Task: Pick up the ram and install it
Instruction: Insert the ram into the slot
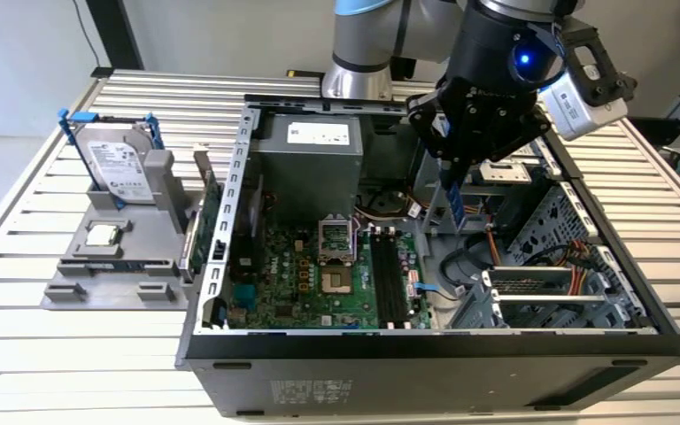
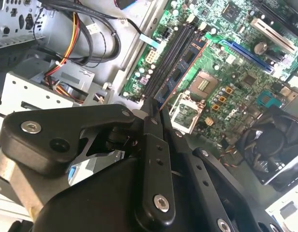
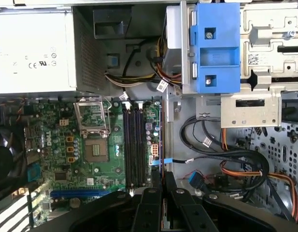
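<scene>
The pincer (image 1: 449, 180) hangs inside the open computer case (image 1: 435, 341), its fingers closed tight on the ram (image 1: 445, 211), which points down from them toward the motherboard (image 1: 316, 283). In the exterior view the ram is a thin bluish strip, and the fingers hide its top. Whether its lower end touches anything cannot be made out there.

In the first wrist view the pincer (image 3: 162, 182) is cut off by the frame, and the ram (image 3: 162, 140) is seen edge-on as a thin line. It lies just beside the black memory slots (image 3: 134, 145), on their drive-cage side, and is not seated in any of them. The second wrist view shows the pincer (image 2: 151, 110) large and dark, with the ram (image 2: 183, 66) slanting away over the slots – several dark chips on it can be told apart.

On the bench (image 1: 81, 354), at the exterior view's left, a hard drive (image 1: 116, 164) stands in a grey holder (image 1: 116, 270).
</scene>
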